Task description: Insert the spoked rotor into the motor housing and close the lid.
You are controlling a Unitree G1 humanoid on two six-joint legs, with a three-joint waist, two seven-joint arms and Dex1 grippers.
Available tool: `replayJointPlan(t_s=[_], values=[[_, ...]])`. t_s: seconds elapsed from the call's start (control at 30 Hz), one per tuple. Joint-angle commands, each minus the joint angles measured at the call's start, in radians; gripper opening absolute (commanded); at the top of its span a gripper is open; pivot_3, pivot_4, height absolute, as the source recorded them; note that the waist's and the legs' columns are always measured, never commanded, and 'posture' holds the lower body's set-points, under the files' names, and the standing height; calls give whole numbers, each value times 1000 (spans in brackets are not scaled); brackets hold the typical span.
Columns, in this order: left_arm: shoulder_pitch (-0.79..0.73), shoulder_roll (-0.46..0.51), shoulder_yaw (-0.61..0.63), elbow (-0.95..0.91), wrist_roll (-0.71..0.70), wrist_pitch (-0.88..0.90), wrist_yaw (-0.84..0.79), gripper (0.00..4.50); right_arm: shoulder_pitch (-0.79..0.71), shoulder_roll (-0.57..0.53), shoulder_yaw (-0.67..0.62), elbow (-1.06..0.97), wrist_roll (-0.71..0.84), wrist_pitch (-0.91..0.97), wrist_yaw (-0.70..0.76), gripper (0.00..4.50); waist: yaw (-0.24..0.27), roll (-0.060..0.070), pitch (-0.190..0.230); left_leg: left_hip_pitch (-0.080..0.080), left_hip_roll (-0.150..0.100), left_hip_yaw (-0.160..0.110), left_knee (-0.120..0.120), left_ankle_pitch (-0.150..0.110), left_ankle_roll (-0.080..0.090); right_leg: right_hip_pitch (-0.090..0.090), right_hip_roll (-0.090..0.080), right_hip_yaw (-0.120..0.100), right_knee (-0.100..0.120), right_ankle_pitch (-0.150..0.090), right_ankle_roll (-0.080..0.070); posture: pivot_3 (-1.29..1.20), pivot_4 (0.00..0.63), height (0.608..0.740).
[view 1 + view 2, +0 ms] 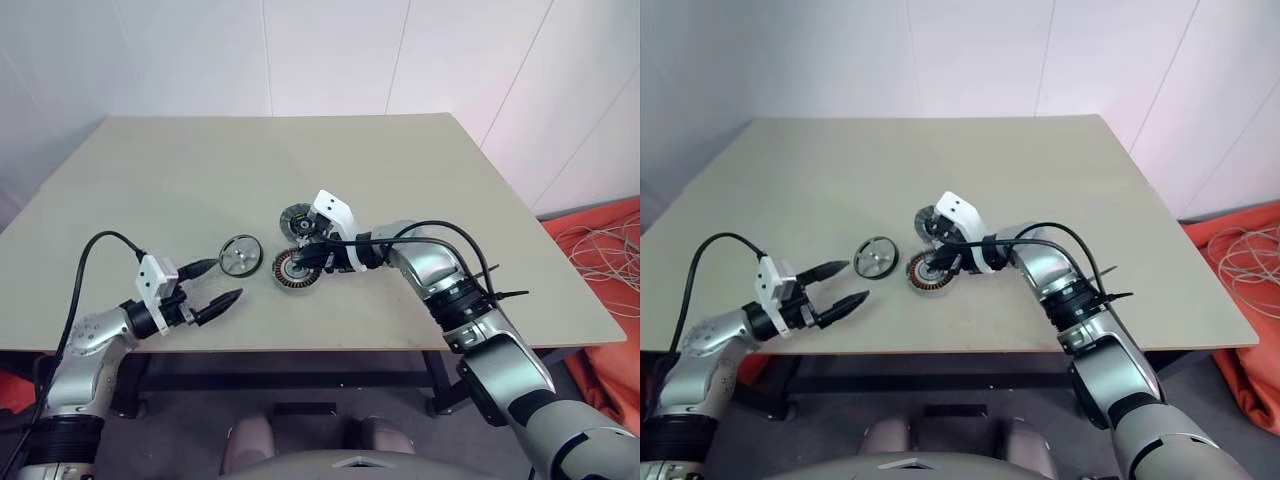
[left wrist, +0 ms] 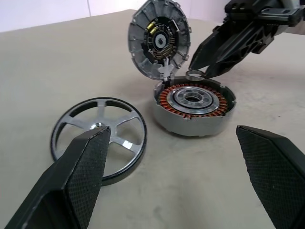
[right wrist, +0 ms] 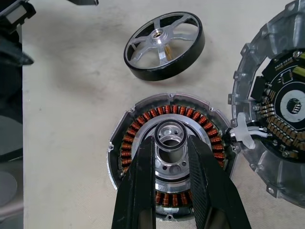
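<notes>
The spoked rotor (image 1: 240, 255) lies flat on the table, silver spokes up, black rim around. Just right of it sits the motor housing (image 1: 295, 270), its coppery windings (image 3: 133, 138) ringing a silver centre. The lid (image 2: 158, 40) stands tilted up at the housing's far edge, its inner circuit face showing. My right gripper (image 3: 170, 138) hangs over the housing's centre, shut on a small thin ring (image 3: 170, 133). Near the table's front edge, my left gripper (image 1: 226, 281) is open and empty, pointing toward the rotor from a short way off.
The beige table (image 1: 200, 170) is bare beyond the parts. Its front edge (image 1: 300, 345) runs close under my left gripper. An orange cloth with white cables (image 1: 610, 250) lies on the floor to the right.
</notes>
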Motion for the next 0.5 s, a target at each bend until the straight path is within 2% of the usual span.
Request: replayJointPlan(t_s=[0.03,0.5], values=[[-29,-2,-10,-13,-5,-12,-15,4500,-15,10,-2,7,-14,-26,-22,655,0,0,0,0,0,0,0,0,0,0,0,0,0,0,0,0,0,740],[-55,-19,-19,11,8,-28,-10,4500,14,17,0,-3,-16,-3,-18,655,0,1,0,0,0,0,0,0,0,0,0,0,1,0,0,0,0,740]])
